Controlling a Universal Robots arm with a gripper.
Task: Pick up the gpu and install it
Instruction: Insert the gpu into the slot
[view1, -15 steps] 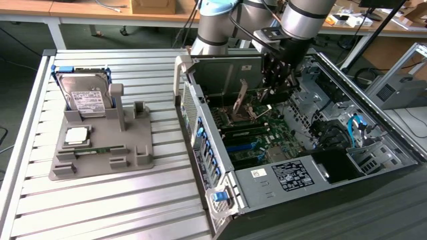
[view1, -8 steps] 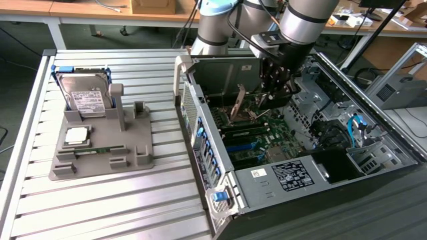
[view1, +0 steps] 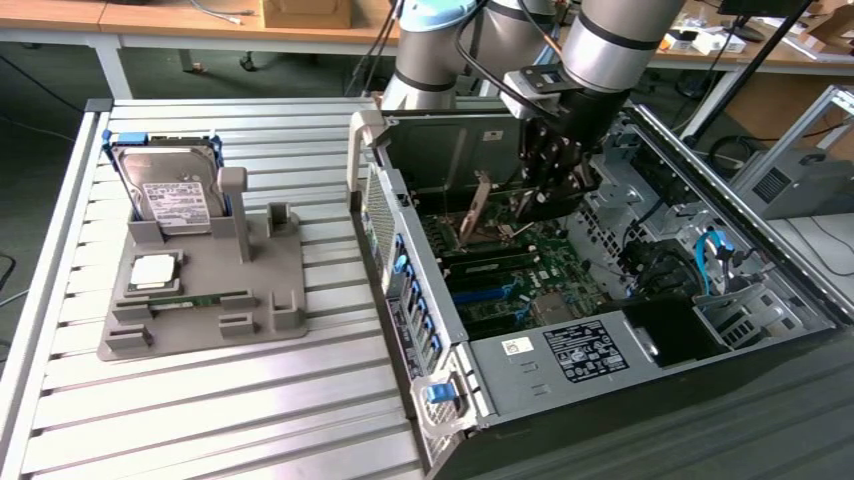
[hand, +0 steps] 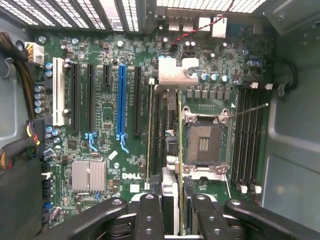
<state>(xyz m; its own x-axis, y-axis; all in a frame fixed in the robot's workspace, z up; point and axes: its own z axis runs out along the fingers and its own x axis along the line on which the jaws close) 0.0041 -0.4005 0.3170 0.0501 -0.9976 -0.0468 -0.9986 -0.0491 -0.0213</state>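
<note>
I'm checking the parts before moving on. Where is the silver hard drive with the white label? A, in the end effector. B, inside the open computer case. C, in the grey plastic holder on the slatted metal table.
C: the silver hard drive stands in the grey plastic holder on the slatted metal table, while the end effector grips the thin dark gpu over the motherboard.

- The gpu (view1: 537, 205) is a thin, dark, flat card standing on edge, in the upper centre of the exterior view.
- It hangs inside the open computer case (view1: 400, 260), above the motherboard (view1: 523, 290); whether it touches a slot cannot be told.
- The end effector (view1: 547, 192) clamps it from above, with fingers on both faces.
- In the wrist view the card appears edge-on, with a green board edge along one side.
- Its silver end bracket (hand: 175, 72) is at the end away from the fingers (hand: 150, 220).
</note>
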